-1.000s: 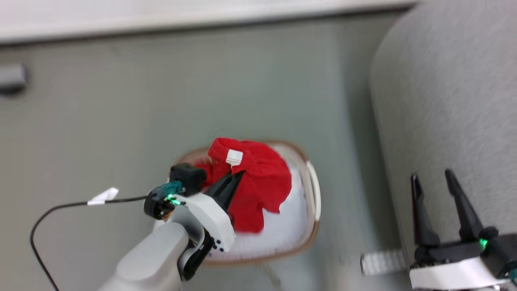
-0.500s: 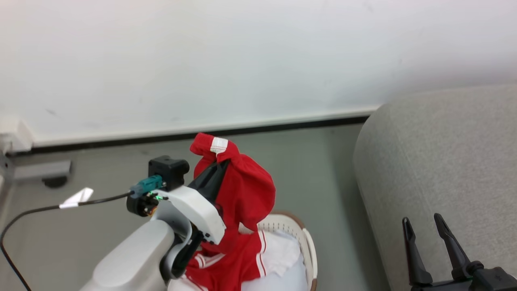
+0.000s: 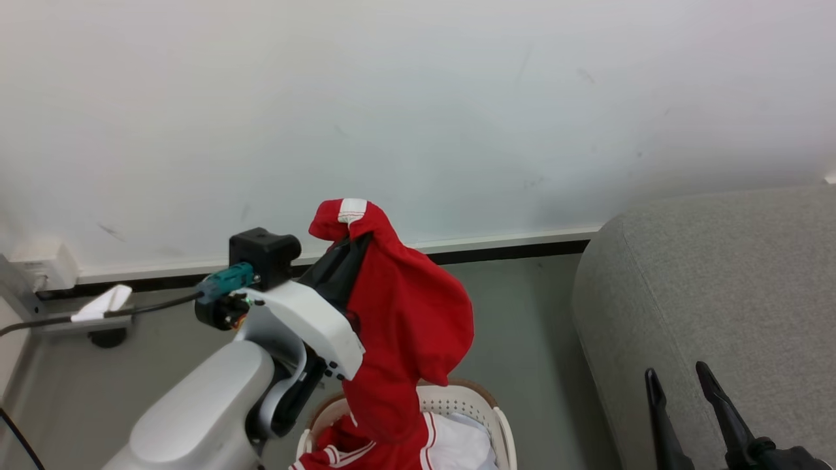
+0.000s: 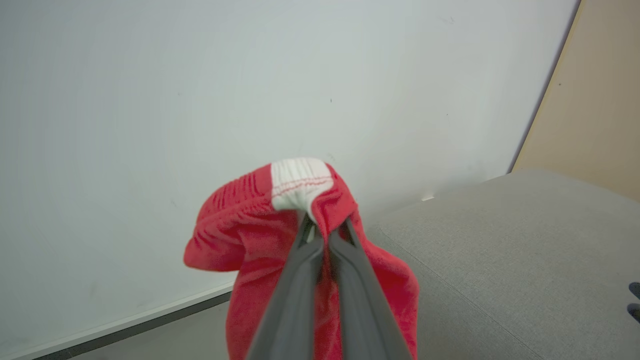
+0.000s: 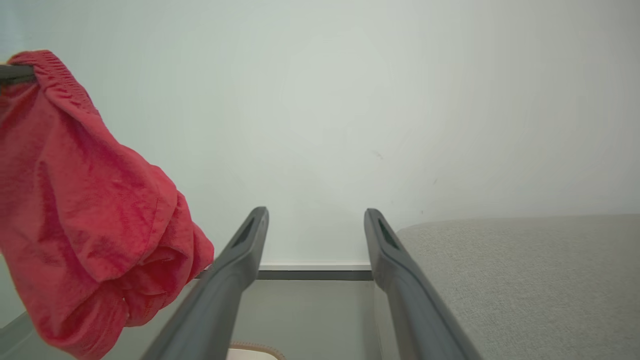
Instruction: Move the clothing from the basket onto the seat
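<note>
My left gripper (image 3: 356,245) is shut on a plain red garment (image 3: 405,326) with a white band, pinching it near the band (image 4: 300,182) and holding it high above the basket (image 3: 457,398). The garment hangs down towards the basket, where a red-and-white striped piece (image 3: 366,450) lies. In the left wrist view the left gripper (image 4: 317,227) shows its two fingers pressed together in the cloth. The grey seat (image 3: 712,294) stands to the right. My right gripper (image 3: 676,382) is open and empty at the lower right, in front of the seat. From the right wrist, the hanging garment (image 5: 75,200) is at the left of the right gripper (image 5: 315,215).
A white wall with a dark skirting strip (image 3: 509,251) runs behind. A black cable with a white tag (image 3: 98,303) trails at the left by a wall fitting (image 3: 39,271). Grey floor (image 3: 522,339) lies between basket and seat.
My left gripper has lifted the red garment out of the basket and well above it. The head camera has tilted up, so the wall now takes up the upper part of the view.
</note>
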